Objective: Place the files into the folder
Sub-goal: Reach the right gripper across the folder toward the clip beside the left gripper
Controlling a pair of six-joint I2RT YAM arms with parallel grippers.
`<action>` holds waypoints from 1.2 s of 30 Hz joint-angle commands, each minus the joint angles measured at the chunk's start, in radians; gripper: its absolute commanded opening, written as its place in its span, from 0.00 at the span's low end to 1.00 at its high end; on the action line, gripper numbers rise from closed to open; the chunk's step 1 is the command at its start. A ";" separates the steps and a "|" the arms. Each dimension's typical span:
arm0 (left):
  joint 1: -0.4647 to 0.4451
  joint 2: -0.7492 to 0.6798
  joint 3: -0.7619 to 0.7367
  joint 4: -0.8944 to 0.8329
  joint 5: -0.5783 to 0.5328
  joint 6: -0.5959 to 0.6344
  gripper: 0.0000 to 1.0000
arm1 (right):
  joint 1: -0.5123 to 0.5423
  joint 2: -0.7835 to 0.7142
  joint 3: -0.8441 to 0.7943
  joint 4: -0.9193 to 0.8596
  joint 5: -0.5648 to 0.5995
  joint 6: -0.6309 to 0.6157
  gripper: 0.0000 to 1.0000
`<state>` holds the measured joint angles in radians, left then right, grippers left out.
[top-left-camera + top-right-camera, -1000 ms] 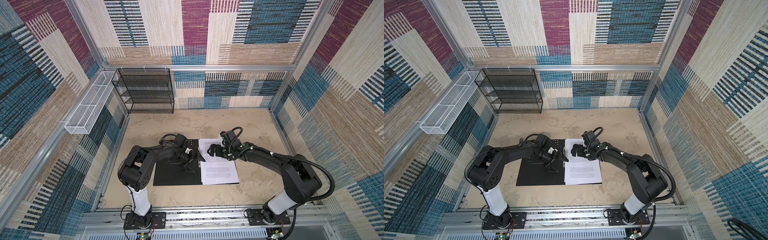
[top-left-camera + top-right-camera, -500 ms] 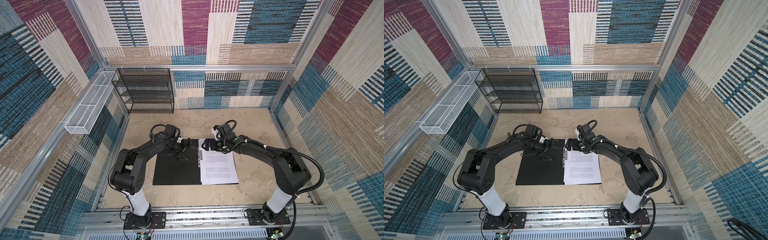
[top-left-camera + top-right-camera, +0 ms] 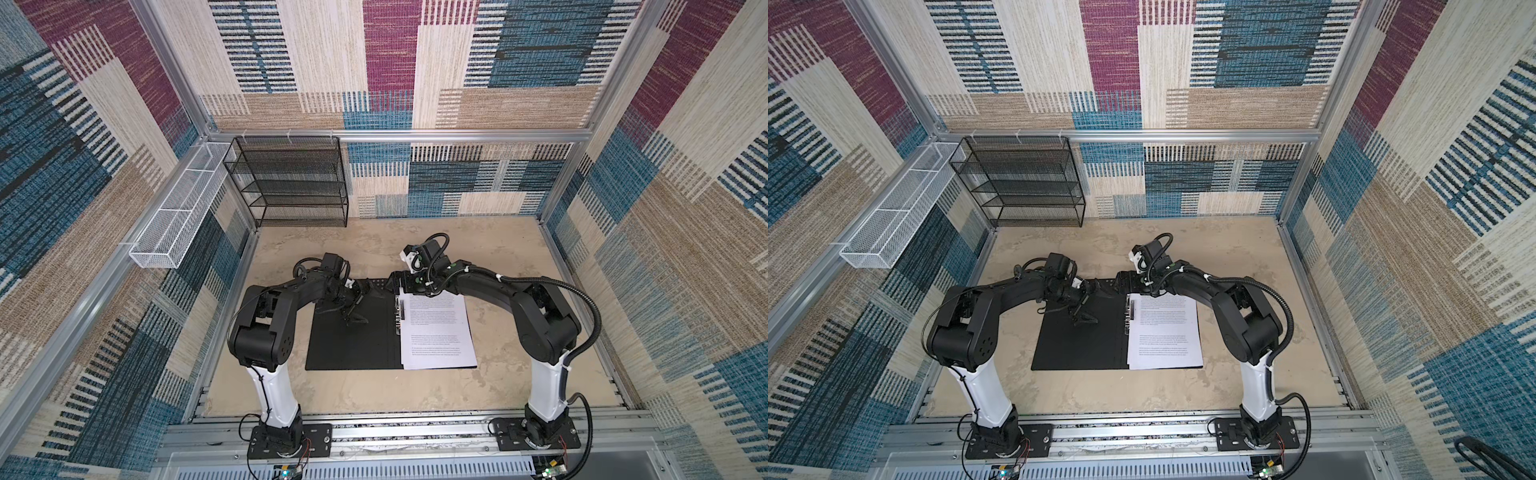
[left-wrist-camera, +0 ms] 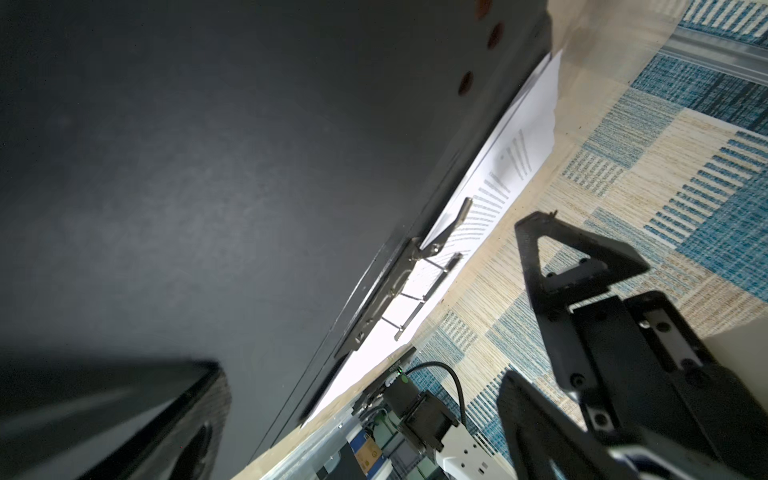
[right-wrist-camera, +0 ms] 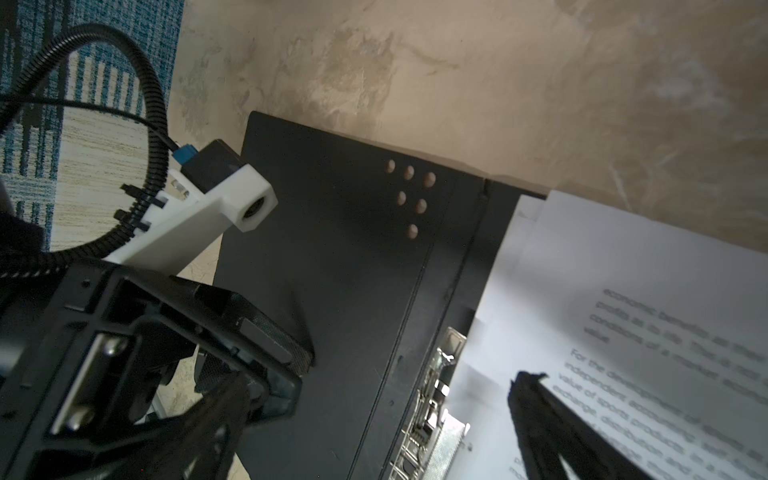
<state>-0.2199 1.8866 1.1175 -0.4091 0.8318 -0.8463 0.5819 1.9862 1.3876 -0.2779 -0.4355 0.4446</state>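
The folder point(image 3: 349, 345) lies open on the table, black inside up, in both top views point(image 3: 1077, 345). Its metal spine clip point(image 3: 400, 311) runs down the middle. The files point(image 3: 436, 332), white sheets with printed text, rest on its right half beside the clip. My left gripper point(image 3: 359, 305) is open and empty over the far part of the black left half. My right gripper point(image 3: 394, 283) is open and empty at the folder's far edge by the spine. The right wrist view shows folder point(image 5: 353, 257), clip point(image 5: 432, 395), files point(image 5: 623, 270). The left wrist view shows folder point(image 4: 208, 166), clip point(image 4: 415, 270), files point(image 4: 523, 141).
A black wire-mesh rack point(image 3: 291, 183) stands against the back wall on the left. A white wire basket point(image 3: 178, 212) hangs on the left wall. Patterned walls close in the table, and aluminium rails point(image 3: 415, 432) run along the front.
Both grippers have moved toward the folder's far edge. The left one drew back leftward from the spine clip, and the right one shifted left off the files. Both stayed open.
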 commanded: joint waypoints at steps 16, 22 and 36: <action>0.034 0.005 -0.123 0.053 -0.046 -0.037 0.99 | 0.012 0.102 0.041 0.043 -0.103 -0.017 1.00; 0.041 0.007 -0.122 0.039 -0.055 -0.029 0.99 | 0.012 0.111 0.036 0.072 -0.171 -0.011 1.00; 0.057 0.015 -0.133 0.054 -0.053 -0.044 0.99 | 0.012 0.026 -0.032 0.162 -0.330 -0.003 1.00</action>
<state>-0.1650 1.8832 0.9939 -0.3286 0.9947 -0.9012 0.5903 2.0403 1.3674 -0.1535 -0.6758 0.4450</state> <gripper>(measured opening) 0.986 0.996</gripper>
